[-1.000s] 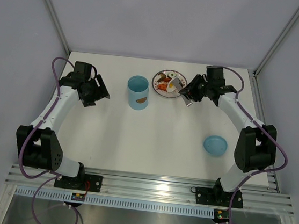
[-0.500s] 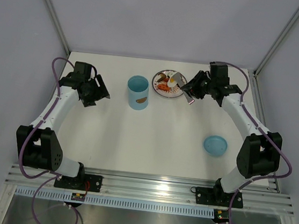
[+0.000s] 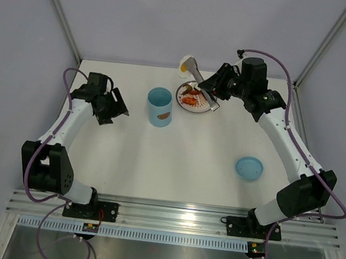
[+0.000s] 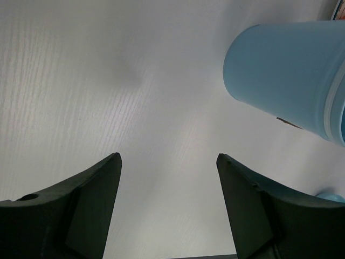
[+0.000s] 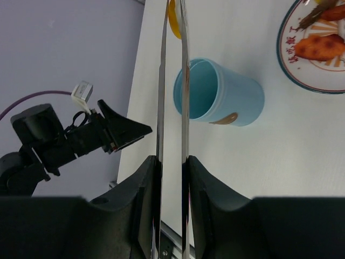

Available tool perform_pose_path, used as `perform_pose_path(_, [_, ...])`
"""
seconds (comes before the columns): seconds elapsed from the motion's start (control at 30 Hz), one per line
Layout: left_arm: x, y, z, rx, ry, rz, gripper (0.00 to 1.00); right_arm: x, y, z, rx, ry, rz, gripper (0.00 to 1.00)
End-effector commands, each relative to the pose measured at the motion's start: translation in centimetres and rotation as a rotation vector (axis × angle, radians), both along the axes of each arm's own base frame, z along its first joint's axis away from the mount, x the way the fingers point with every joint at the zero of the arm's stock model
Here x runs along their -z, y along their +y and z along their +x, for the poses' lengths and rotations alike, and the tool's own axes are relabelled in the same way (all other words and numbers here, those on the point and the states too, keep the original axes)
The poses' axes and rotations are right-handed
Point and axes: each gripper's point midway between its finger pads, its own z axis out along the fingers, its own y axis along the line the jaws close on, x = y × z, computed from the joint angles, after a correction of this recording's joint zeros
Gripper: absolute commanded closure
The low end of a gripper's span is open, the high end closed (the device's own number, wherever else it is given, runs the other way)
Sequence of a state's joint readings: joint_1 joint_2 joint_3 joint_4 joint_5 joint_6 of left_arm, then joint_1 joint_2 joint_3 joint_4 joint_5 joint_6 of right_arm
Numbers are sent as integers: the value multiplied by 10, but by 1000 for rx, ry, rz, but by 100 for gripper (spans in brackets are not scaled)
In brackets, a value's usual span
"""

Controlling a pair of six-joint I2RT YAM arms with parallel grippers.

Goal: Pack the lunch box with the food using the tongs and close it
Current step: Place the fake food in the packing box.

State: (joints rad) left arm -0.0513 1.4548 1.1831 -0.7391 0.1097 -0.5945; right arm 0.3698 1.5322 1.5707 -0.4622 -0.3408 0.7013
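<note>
On a white table [image 3: 175, 161] stand two robot arms, one lunch box [image 3: 160, 107], one loose round blue lid [image 3: 249, 168], one red-rimmed plate [image 3: 195, 98] and one pair of silver tongs [image 3: 194, 68]. At the far right, the right gripper [image 3: 211, 87] is raised above the plate, its two fingers pressed against the outer sides of the tongs and squeezing the two thin arms almost together. The tongs run from between those fingers up and to the left, and their tips pinch one fried egg [image 3: 184, 65], white with a yellow yolk, held in the air beyond the plate and behind the gap between the plate and the lunch box. The lunch box is upright and uncovered just left of the plate; from the right wrist camera its mouth shows only blue inner wall, and a small brown mark sits on its side. On the plate lie red-orange pieces [image 5: 318, 47] and a darker brown piece [image 5: 312, 19] at the frame's edge; their exact number cannot be told. Across the table, the left gripper [image 3: 118, 107] hangs well to the left of the lunch box with its fingers spread wide, gripping nothing. The lid lies flat near the right arm, well apart from the lunch box.
</note>
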Motion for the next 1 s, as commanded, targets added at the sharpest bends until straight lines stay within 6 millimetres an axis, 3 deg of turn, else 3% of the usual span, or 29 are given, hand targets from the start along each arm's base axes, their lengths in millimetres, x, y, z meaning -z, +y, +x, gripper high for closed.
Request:
perform_pose_path(0.0, [-6,-1,7,13,-39,-11,25,-35,23,-18,-88,-97,11,100])
perform_pose_path(0.23, [-9,0,5,4,-47,-35,24,-9,79,-39,-232,-55,-41,100])
perform_pose_path(0.37, [-11,2,4,0,-53,-31,24,16,94,-43,-256,-12,-74,100])
perform_pose_path(0.57, [-10,3,2,-2,-50,-27,24,39,97,-36,-241,21,-108,100])
perform_pose_path(0.97, [-8,3,3,-8,-45,-26,24,56,88,-31,-205,35,-175,100])
